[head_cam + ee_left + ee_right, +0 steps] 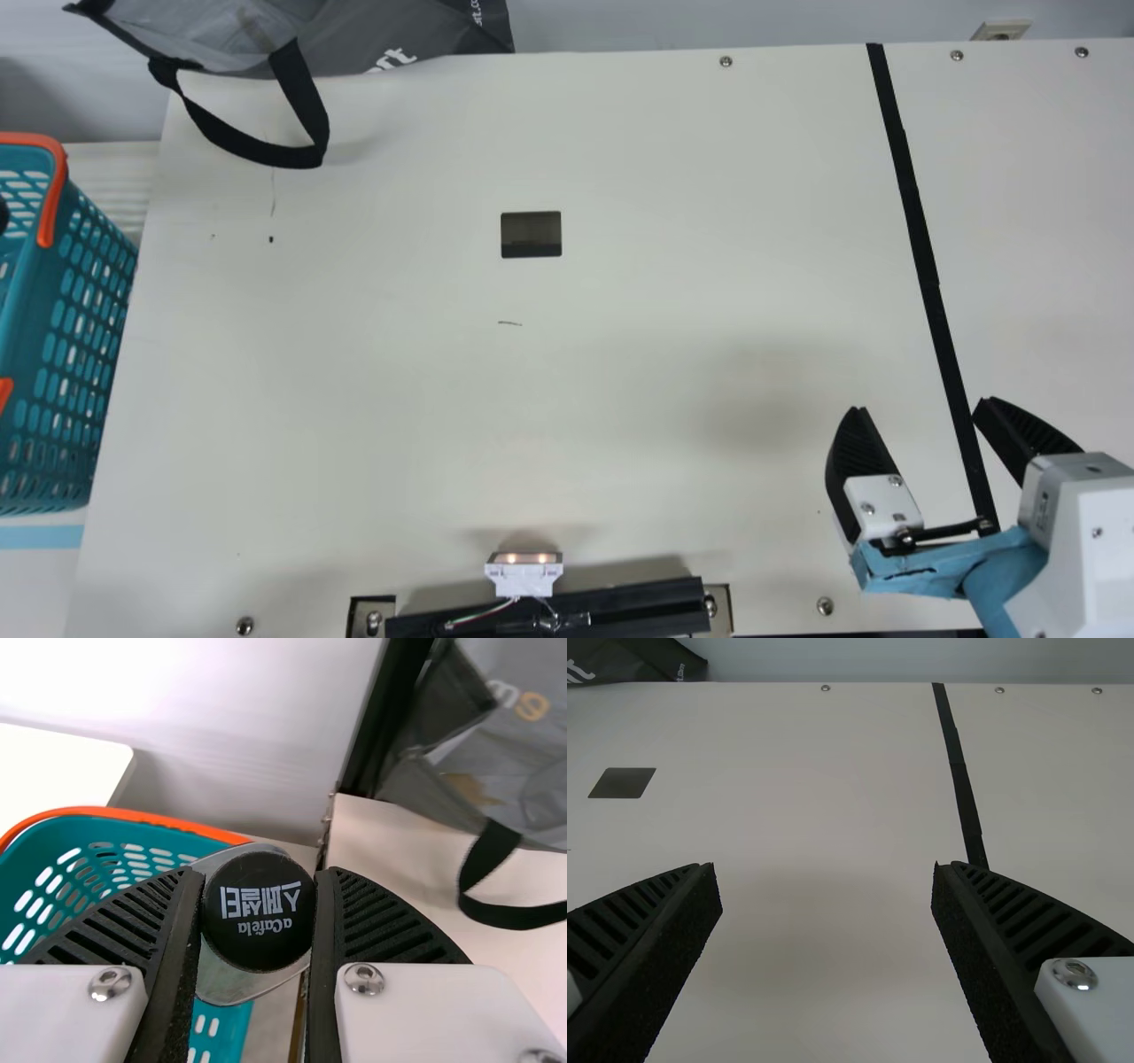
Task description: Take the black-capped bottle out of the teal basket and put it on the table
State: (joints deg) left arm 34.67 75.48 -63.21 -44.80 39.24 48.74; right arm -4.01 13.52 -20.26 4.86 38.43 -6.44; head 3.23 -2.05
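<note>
Squeezing the cap of the black-capped bottle [258, 926], probably because this part is easiest to reach, the left claw [260, 873] has the teal basket [80, 828] near below it; the right claw [920, 405] waits open, well apart, seemingly not needed.

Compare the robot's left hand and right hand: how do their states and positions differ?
The left hand is closed on the black-capped bottle; the right hand is open and empty. The left hand is by the teal basket; the right hand is over the table. Both have black ribbed fingers.
</note>
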